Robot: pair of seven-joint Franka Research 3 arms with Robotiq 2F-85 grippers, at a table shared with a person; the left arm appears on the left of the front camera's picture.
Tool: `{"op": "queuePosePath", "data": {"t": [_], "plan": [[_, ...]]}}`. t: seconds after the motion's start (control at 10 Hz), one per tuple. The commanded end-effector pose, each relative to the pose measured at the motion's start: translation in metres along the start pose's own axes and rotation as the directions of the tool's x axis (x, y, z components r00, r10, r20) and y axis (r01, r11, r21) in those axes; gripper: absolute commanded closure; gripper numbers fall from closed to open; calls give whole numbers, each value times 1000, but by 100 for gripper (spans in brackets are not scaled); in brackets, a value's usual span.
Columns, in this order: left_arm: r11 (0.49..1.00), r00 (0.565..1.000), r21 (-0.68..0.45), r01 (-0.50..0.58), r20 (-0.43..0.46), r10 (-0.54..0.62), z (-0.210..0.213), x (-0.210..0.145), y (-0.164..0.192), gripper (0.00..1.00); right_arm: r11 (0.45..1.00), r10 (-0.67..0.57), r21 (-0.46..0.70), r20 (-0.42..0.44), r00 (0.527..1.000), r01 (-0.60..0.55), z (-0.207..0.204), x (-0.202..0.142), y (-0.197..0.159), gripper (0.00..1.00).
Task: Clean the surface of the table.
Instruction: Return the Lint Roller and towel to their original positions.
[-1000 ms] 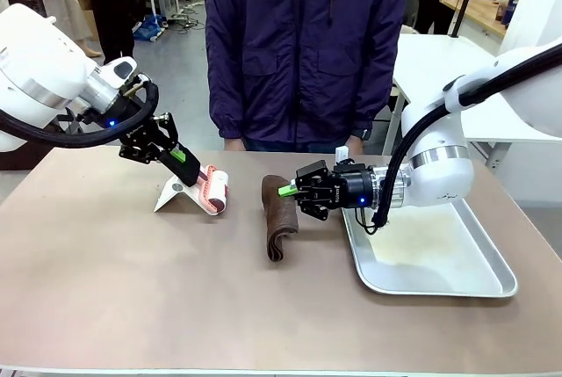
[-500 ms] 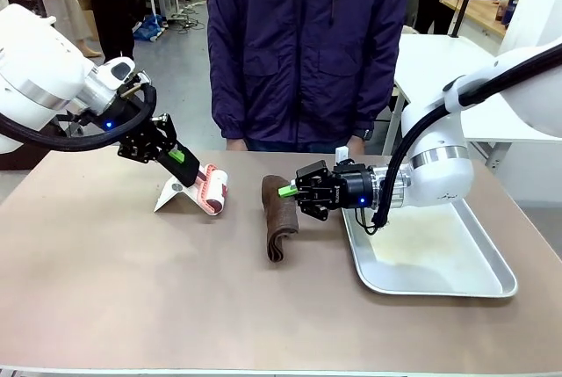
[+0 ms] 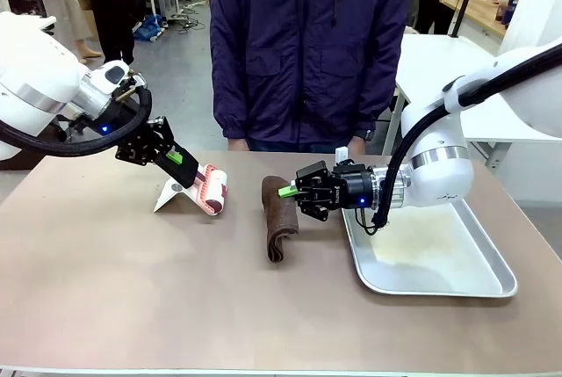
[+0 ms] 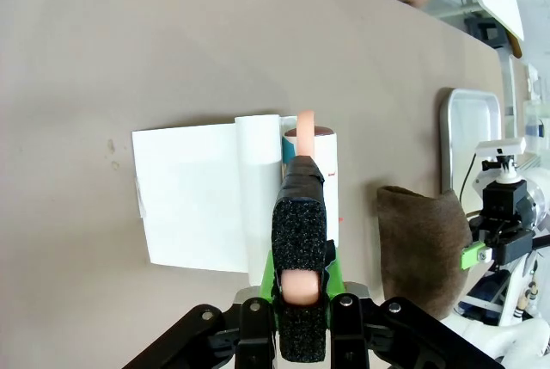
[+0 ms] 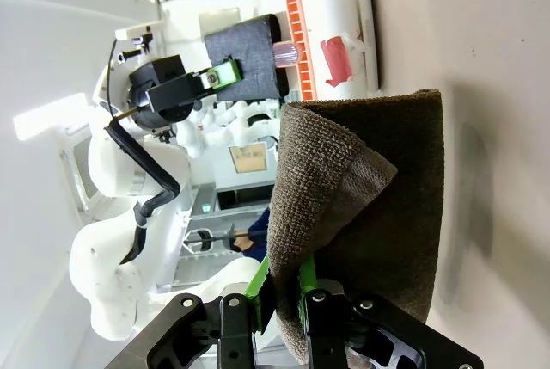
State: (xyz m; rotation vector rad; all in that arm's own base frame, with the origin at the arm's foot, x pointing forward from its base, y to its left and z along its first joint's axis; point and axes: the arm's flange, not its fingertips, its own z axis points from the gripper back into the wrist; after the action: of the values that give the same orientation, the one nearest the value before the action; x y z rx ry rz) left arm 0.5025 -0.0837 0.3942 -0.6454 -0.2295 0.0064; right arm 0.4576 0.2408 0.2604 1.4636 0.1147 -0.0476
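Since a second ago, only the left arm has shifted: its wrist and white forearm have drawn slightly toward the picture's left edge, while the lint roller and everything else on the table point(image 3: 132, 289) lie as they did. The left gripper point(image 3: 180, 158) is clamped on the pink handle of the lint roller point(image 3: 213, 189), whose white roll rests on the beige-brown tabletop at the edge of a white sheet point(image 3: 169, 195); in the left wrist view the gripper point(image 4: 299, 240) has its black pads pinched on that handle, with the roll point(image 4: 296, 175) lying alongside the sheet point(image 4: 185, 206). The right gripper point(image 3: 287, 190) reaches in from the right, low over the table, and is closed on the upper end of a folded brown cloth point(image 3: 279, 219) that hangs over the tabletop just left of the metal tray point(image 3: 492, 293). In the right wrist view the green-padded fingers point(image 5: 258, 279) squeeze a fold of the cloth point(image 5: 369, 206), though how much fabric sits between them is hard to judge at that angle. The table spans the whole near part of the front view, and a person in a dark jacket point(image 3: 307, 43) stands at its far side.
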Motion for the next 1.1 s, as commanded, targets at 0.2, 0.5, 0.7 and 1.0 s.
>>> {"op": "queuePosePath", "data": {"t": [0.2,0.5,0.7,1.0], "plan": [[1000,1000,-1,-9,12,9,-2,-5,8,78,1000,1,-23,-23,1000,-2,-1,2,3,88],[1000,1000,0,-12,11,12,-2,-4,7,78,997,-17,-80,-15,1000,16,2,2,3,88],[1000,1000,2,-12,10,12,-2,-4,8,78,983,-25,-183,17,1000,28,4,0,7,88],[1000,1000,5,-10,13,10,0,-3,10,78,948,-15,-317,70,997,36,10,0,16,88]]}}
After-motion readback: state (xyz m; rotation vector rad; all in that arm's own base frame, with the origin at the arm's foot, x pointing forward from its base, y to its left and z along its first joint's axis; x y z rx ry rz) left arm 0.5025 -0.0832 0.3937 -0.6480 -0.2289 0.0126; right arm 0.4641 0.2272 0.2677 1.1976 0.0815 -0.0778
